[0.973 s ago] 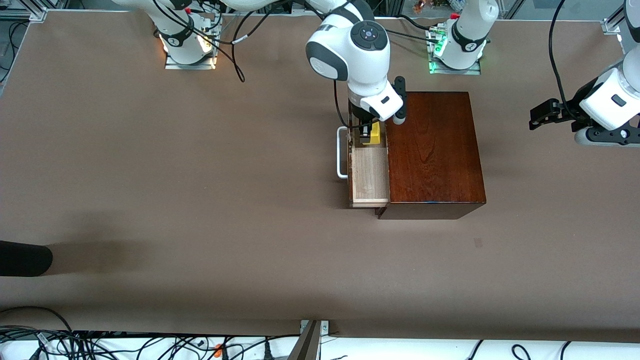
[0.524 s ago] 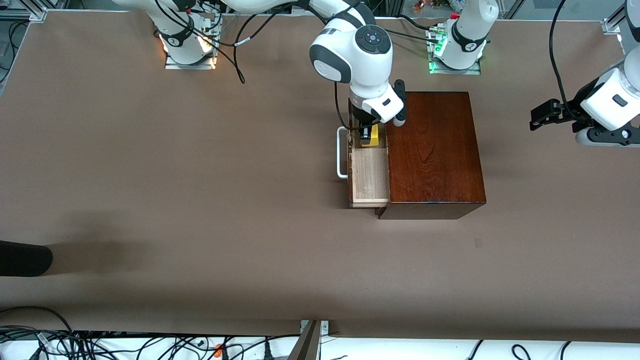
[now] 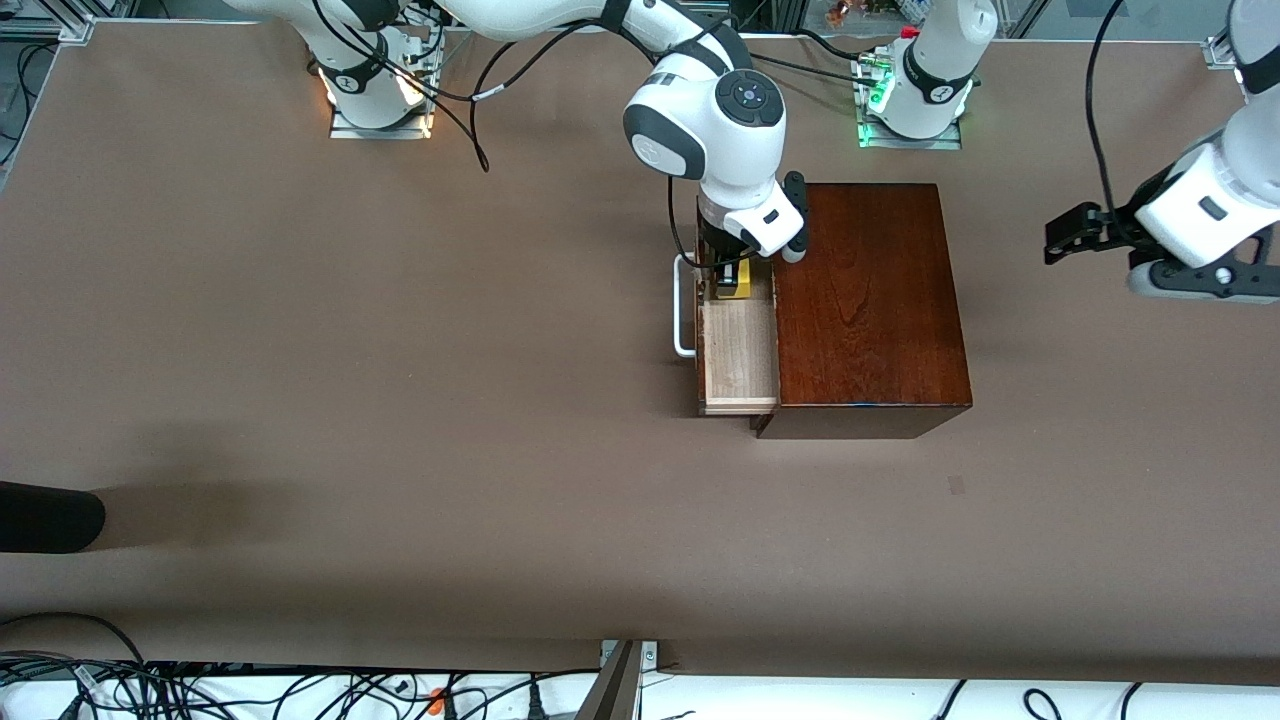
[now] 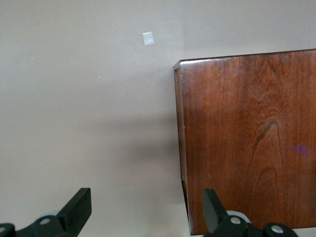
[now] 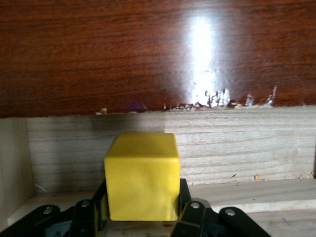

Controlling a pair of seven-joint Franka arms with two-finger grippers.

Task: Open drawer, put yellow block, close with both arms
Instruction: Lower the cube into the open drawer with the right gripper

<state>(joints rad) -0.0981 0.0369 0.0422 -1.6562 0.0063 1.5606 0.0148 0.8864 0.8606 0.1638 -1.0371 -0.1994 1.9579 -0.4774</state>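
**Block held inside the pulled-out drawer**

Brown worktop (image 3: 400,350) fills your front view, with the dark box (image 3: 865,300) right of centre in the frame. Its drawer (image 3: 740,350) stands pulled out toward the right arm's end of the worktop, the white handle (image 3: 684,305) on its front.

Your right tool (image 3: 733,268) is down in the end of the drawer farther from the front camera, just above the frame's centre. It is clamped on the yellow block (image 5: 142,176): in the right wrist view the two fingers (image 5: 190,210) press the cube's sides, low in that frame, with the pale wooden floor and wall of the drawer around it and the glossy dark wood filling the upper half. You cannot tell whether the block touches the drawer floor.

Your left tool (image 3: 1062,240) hangs over bare worktop at the right edge of the front view, well apart from the box, fingers (image 4: 79,207) spread apart and holding nothing. That arm is drifting toward the box.
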